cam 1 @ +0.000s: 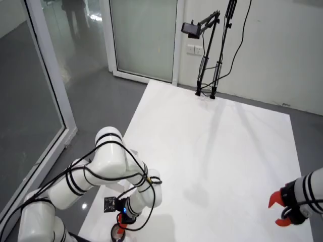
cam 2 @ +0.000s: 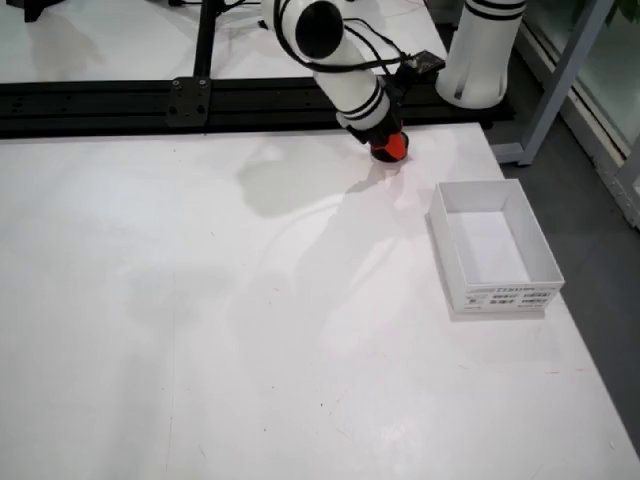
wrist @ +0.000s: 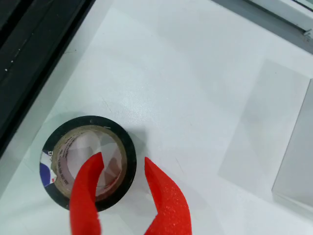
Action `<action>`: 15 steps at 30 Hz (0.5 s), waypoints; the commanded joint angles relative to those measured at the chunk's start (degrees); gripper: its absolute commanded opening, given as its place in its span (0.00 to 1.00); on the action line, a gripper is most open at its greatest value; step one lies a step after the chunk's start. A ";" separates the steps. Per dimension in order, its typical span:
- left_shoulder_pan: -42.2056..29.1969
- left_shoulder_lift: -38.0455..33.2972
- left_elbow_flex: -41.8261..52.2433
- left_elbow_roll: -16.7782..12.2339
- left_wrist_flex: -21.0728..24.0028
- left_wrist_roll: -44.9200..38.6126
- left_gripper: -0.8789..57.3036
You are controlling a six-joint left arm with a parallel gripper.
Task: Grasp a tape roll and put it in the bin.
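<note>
A black tape roll with a tan core lies flat on the white table at the lower left of the wrist view. My gripper is open just above it. The left red finger stands over the roll's hole, and the right finger is outside the roll's right wall. In the front view my gripper is low at the table's far edge, and the roll's black rim shows around the red fingers. The white open-top bin stands to the right of it, nearer the camera.
A black rail runs along the table's far edge in the front view, close behind my gripper. A white wall shows at the right edge of the wrist view. A second arm's red gripper rests far off at the overhead view's right.
</note>
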 commanded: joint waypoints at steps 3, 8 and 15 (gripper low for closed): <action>0.26 0.87 -0.01 -0.77 -2.63 -0.09 0.00; -0.09 -0.45 -0.10 -1.03 -1.84 -0.09 0.00; 0.26 -4.49 -0.10 0.46 1.41 -0.09 0.00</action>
